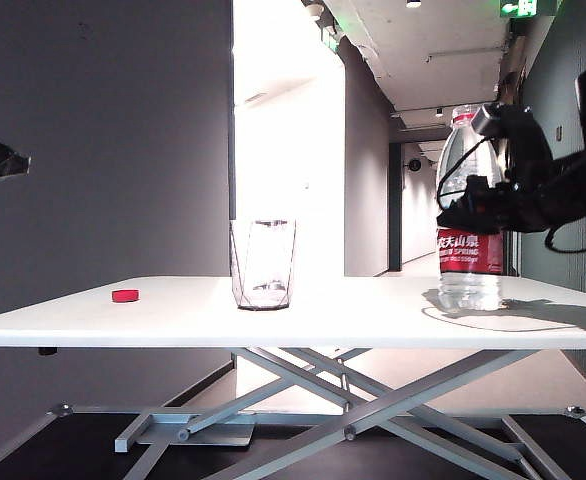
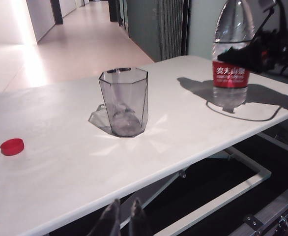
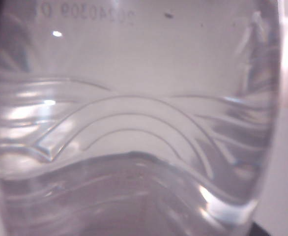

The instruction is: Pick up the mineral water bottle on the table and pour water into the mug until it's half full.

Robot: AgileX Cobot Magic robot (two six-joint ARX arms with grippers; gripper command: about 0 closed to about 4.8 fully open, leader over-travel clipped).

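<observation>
Corridor light floods in behind the white surface [image 1: 173, 320], where our right hand [image 1: 478, 205] is clamped around the bottle [image 1: 470, 265] just above its label, at the right of the frame; the bottle's base sits on the surface or barely off it, we cannot tell. The mug [image 1: 262, 264] stands mid-frame, well apart, looking empty. Our left hand [image 2: 125, 219] hangs clenched and empty off the near edge. The cap [image 1: 125, 295] lies at left, so the bottle is open: squeezing or tilting early could spill water.
</observation>
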